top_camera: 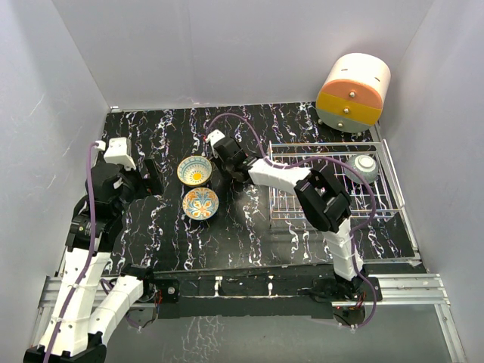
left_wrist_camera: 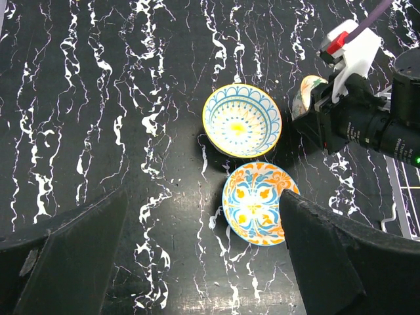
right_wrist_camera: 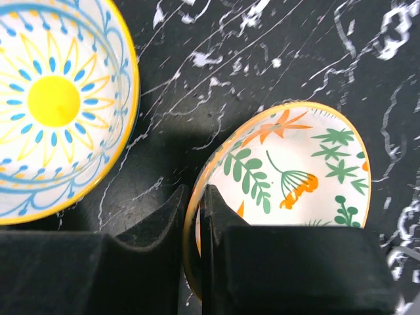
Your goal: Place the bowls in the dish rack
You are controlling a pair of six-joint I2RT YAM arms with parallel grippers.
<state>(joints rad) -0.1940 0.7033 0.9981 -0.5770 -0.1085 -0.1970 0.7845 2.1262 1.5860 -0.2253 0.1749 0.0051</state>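
A yellow-and-blue sun-pattern bowl (top_camera: 195, 170) and an orange-and-blue floral bowl (top_camera: 200, 203) sit side by side on the black marbled table. My right gripper (right_wrist_camera: 195, 216) is shut on the rim of a third bowl (right_wrist_camera: 295, 170), white inside with green leaves and orange flowers, and holds it tilted just right of the sun-pattern bowl (right_wrist_camera: 52, 105). The speckled grey bowl (top_camera: 365, 165) stands in the far right of the silver wire dish rack (top_camera: 333, 198). My left gripper (left_wrist_camera: 203, 262) is open and empty, hovering left of the orange-and-blue bowl (left_wrist_camera: 259, 203).
A round cream, orange and yellow drawer unit (top_camera: 353, 91) stands at the back right behind the rack. Grey walls enclose the table on three sides. My right arm (top_camera: 287, 175) stretches across the rack's left end.
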